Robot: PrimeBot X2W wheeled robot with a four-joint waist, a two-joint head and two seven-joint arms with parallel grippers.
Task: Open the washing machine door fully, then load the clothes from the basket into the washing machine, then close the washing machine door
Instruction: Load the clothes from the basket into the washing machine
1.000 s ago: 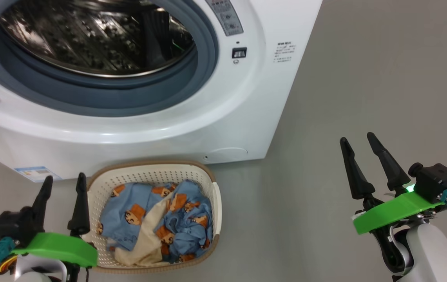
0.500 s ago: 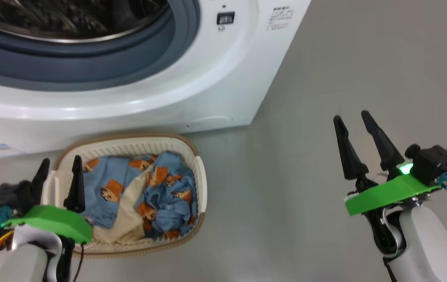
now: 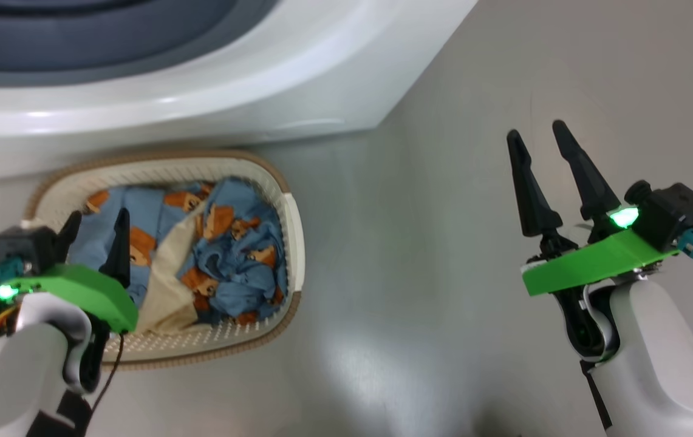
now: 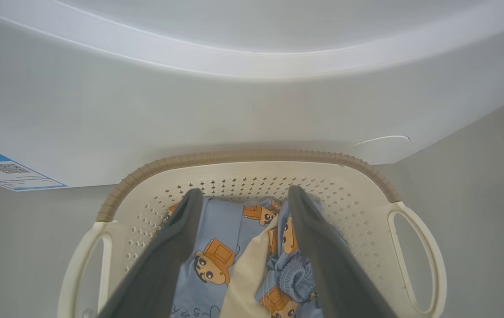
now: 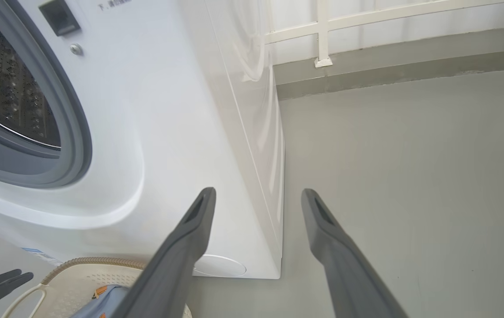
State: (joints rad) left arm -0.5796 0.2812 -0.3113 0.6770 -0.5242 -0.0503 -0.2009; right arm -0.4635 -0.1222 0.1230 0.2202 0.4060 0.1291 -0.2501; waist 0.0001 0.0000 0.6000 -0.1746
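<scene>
The clothes [image 3: 234,261] are lying bunched in the basket [image 3: 295,233] at the lower left of the head view, just below the washing machine [image 3: 200,91], which is stretching across the top left of the frame. The left gripper [image 3: 97,214] is hovering over the left half of the basket with its two long dark fingers spread wide and nothing caught between them. In the left wrist view those fingers [image 4: 176,240] are framing the heap from both sides, with the garments showing in the gap, though whether the tips are brushing the cloth I cannot tell. The right gripper [image 3: 535,130] is hanging at the right of the head view over grey floor [image 3: 413,255], its tapered fingers likewise standing wide apart and holding nothing, well apart from basket and clothes. The fabric is looking soft and crumpled, light blue with orange-brown cartoon figures, and a cream lining [image 3: 167,285] is folding through the middle beside a ribbed knit cuff [image 4: 296,278]. The basket is showing as a rounded rectangle of cream perforated plastic, a brown woven-look rim [image 4: 243,157] running round its far edge and loop handles [image 4: 437,260] opening at its sides. The machine's glossy white front is curving around a grey rubber gasket [image 3: 79,42] and a perforated steel drum [image 5: 9,97], and a blue-edged label sticker [image 4: 4,170] is sitting low on its front.
</scene>
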